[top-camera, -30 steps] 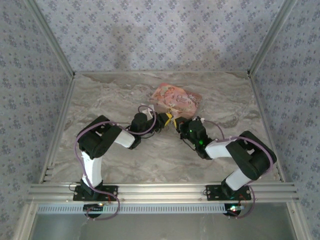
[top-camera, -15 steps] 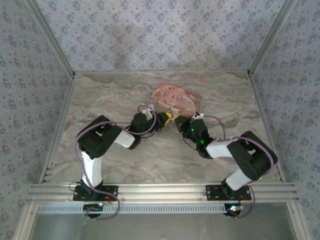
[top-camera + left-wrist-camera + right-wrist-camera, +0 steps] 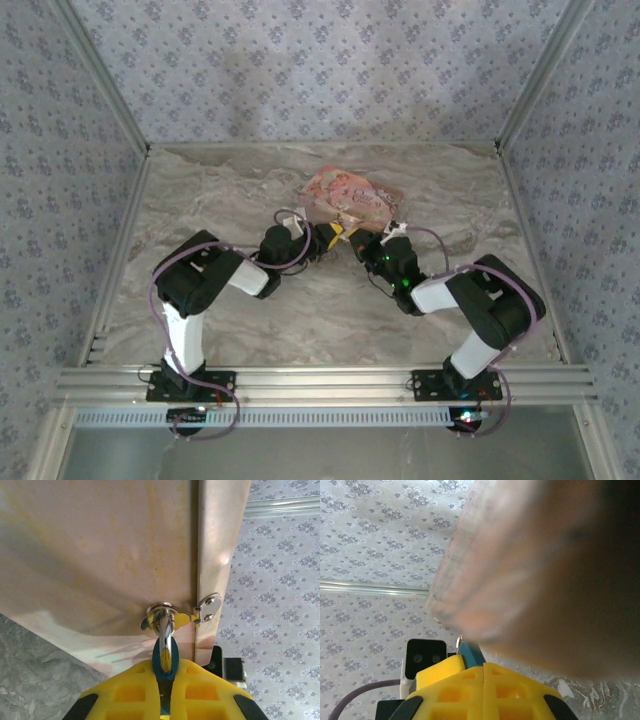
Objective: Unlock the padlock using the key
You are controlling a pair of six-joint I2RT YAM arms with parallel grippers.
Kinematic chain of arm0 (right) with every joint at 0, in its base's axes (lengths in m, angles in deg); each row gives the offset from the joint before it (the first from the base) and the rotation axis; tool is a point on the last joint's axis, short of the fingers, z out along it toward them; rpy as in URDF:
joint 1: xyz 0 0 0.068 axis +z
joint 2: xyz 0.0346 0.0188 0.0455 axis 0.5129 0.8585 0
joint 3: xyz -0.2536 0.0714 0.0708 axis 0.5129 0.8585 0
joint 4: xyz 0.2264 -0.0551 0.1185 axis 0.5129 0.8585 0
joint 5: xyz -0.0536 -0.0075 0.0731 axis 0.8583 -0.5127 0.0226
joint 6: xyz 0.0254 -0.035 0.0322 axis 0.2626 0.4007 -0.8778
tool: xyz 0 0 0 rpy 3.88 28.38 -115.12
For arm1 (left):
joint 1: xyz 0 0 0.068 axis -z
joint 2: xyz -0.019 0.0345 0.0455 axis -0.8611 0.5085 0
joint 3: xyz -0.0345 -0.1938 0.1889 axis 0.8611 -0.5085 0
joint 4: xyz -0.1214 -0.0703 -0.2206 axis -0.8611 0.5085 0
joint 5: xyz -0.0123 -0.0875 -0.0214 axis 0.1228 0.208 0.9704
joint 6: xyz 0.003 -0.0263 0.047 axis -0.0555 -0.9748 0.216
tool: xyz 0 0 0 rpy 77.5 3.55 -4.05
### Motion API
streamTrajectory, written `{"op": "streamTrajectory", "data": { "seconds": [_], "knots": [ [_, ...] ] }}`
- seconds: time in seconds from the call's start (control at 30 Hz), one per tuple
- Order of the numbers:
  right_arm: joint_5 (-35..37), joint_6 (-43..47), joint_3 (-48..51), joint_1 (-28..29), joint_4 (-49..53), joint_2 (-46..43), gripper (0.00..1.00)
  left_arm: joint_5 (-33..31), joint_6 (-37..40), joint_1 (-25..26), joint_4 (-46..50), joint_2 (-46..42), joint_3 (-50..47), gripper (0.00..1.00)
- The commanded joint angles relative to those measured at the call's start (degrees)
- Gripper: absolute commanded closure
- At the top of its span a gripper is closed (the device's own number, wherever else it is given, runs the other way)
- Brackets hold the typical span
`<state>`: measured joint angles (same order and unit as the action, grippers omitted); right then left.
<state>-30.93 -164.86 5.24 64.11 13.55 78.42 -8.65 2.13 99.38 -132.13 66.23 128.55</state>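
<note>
The padlock (image 3: 165,660) is a tiny blue body with a silvery shackle. The shackle passes through a metal ring (image 3: 160,612) on the latch of the pink box (image 3: 350,198). My left gripper (image 3: 165,680) is shut on the blue body, right at the box's near edge. From the right, my right gripper (image 3: 358,243) meets it tip to tip. In the right wrist view that gripper (image 3: 483,666) is shut, its yellow fingers pressed together. The blue padlock (image 3: 470,652) sits just past their tips, under the blurred box (image 3: 545,570). The key is hidden.
The box lies flat on the marble table (image 3: 230,190), behind both grippers at mid-table. Metal frame posts (image 3: 110,100) and patterned walls close in the left, right and back sides. An aluminium rail (image 3: 320,380) runs along the near edge by the arm bases.
The right arm's elbow and forearm have shifted slightly left and toward the box. The left arm and the box have held still, and both grippers have stayed shut.
</note>
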Motion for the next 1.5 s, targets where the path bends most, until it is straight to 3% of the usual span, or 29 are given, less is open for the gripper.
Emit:
{"op": "streamTrajectory", "data": {
  "seconds": [0.0,0.27,0.47,0.77,0.87,1.03,1.2,1.47],
  "knots": [
    [-1.1,-6.4,-1.0,0.3,-4.9,2.9,1.00,10.9,0.8,3.0,-9.7,-2.0,0.6,1.00],
    [-0.5,-16.1,-0.6,0.4,-5.1,3.5,1.00,11.7,1.0,3.0,-9.7,-2.2,0.7,1.00],
    [-0.8,-8.2,-5.1,1.4,9.6,-2.2,1.00,12.4,1.1,3.3,-9.0,-2.1,1.7,1.00],
    [-0.3,-6.2,-5.7,1.3,11.8,-2.7,1.00,12.9,2.0,3.6,-7.6,-2.6,1.3,1.00],
    [-2.1,-4.6,-6.2,0.6,15.9,-4.2,0.96,11.2,2.9,3.3,-6.3,-3.1,0.2,1.00],
    [-4.8,-1.0,-4.2,-1.0,23.0,-9.0,0.77,8.1,4.5,2.2,-4.1,-3.1,-1.3,1.00],
    [-6.2,2.6,0.3,-2.4,28.2,-16.6,0.68,6.5,4.7,1.2,-4.0,-2.3,-2.0,1.00],
    [-7.3,7.8,2.1,-2.8,37.2,-27.4,0.67,6.9,4.3,1.2,-4.2,-2.3,-1.3,1.00]
  ]
}}
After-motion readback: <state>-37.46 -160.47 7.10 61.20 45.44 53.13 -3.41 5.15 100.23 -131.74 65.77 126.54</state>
